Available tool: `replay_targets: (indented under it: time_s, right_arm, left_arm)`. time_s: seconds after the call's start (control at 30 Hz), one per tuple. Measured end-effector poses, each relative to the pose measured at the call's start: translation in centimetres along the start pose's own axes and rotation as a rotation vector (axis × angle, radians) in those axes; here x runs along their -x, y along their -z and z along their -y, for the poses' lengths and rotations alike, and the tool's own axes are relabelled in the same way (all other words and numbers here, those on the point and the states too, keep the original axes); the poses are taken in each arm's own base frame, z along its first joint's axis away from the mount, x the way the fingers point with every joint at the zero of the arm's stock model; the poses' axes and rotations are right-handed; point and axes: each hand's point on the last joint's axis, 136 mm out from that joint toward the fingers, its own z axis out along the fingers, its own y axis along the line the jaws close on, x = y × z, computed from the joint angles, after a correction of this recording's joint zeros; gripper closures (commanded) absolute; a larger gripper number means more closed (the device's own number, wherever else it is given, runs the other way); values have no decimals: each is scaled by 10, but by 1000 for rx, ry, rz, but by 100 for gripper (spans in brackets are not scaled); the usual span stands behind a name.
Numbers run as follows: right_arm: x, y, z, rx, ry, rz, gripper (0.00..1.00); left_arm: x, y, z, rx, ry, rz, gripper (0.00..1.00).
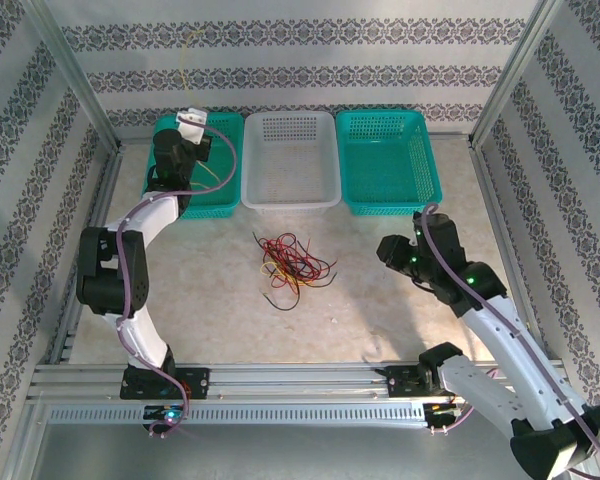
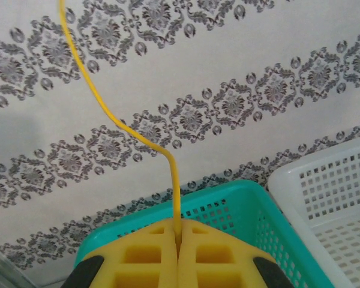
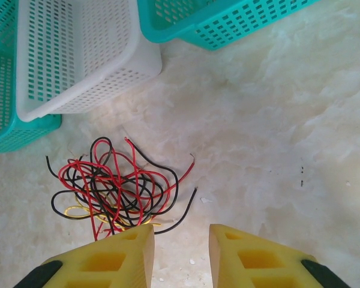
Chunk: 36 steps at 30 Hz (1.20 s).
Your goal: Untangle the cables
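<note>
These wires look feather-light and limp, so they should bend wherever they're pulled and drag their neighbours along. They are thin enough to slip from a loose pinch, and a free end or an outer loop is the sensible place to take hold. The left gripper (image 2: 179,235), its yellow blocky fingers pressed together, is clamped on a thin yellow wire (image 2: 177,204). That wire rises from the pinch and curves up against the patterned wall, above the teal perforated plastic basket (image 2: 228,207) at the back left. The loose heap of thin red and black wires (image 3: 117,189) lies on the pale table top (image 3: 276,150) in front of the baskets. A yellow strand runs through its near side, though I can't tell whether it's the same wire. The right gripper (image 3: 181,240) hangs high above the table, well to the right of the heap, fingers apart and holding nothing, with a black tail end curling towards the gap.
</note>
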Motion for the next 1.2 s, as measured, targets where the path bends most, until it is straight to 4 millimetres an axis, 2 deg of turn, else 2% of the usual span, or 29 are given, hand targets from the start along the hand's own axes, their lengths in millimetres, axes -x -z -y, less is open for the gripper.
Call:
replay_targets:
  time_s: [0.03, 0.1, 0.13, 0.17, 0.23, 0.37, 0.47, 0.57, 0.63, 0.73, 0.8, 0.87, 0.93, 0.97, 1.07, 1.1, 1.13, 1.2]
  right_arm:
    - [0, -3, 0, -3, 0, -6, 70]
    - [0, -6, 0, -7, -1, -13, 70]
    - [0, -8, 0, -7, -1, -13, 70]
    - [1, -9, -1, -5, -1, -14, 70]
    - [1, -11, -2, -2, -1, -15, 70]
    - [1, -15, -6, 6, 2, -22, 71]
    - [-5, -17, -14, 21, 15, -39, 71]
    - [-13, -16, -25, 46, 42, -54, 71]
    - [-18, -14, -33, 63, 64, -62, 70]
    - [-25, -13, -42, 79, 88, -76, 67]
    - [-33, -15, -46, 82, 106, -97, 65]
    - [-42, -19, -50, 81, 126, -123, 63]
    - [-52, -27, -56, 79, 156, -151, 61]
    - [-58, -30, -58, 79, 170, -164, 61]
    - [-76, -43, -69, 71, 220, -216, 59]
    - [-82, -48, -74, 71, 239, -231, 52]
    - [-87, -53, -80, 72, 259, -243, 50]
    - [-95, -62, -90, 73, 285, -264, 50]
  left_arm:
    - [-3, -2, 2, -6, 0, -5, 66]
    - [-12, -5, 5, -10, -1, -21, 39]
    - [-18, -7, 6, -6, 1, -33, 4]
    - [-22, -9, 6, -2, 5, -41, 1]
    - [-29, -9, 5, 12, 21, -58, 1]
    - [-30, -5, -3, 57, 86, -86, 1]
    - [-20, 5, -13, 88, 166, -123, 1]
    - [18, 26, -22, 82, 262, -68, 1]
    - [55, 52, -27, 50, 343, 17, 1]
    - [99, 89, -29, -20, 488, 89, 1]
    - [121, 104, -23, -95, 568, 89, 0]
    - [130, 116, -11, -179, 632, 67, 10]
    - [120, 130, 13, -275, 697, 4, 19]
    - [108, 138, 27, -316, 729, -41, 24]
    - [52, 167, 79, -427, 819, -241, 35]
    - [28, 179, 98, -455, 838, -326, 37]
    - [4, 192, 116, -473, 844, -410, 42]
    - [-34, 222, 144, -500, 838, -554, 63]
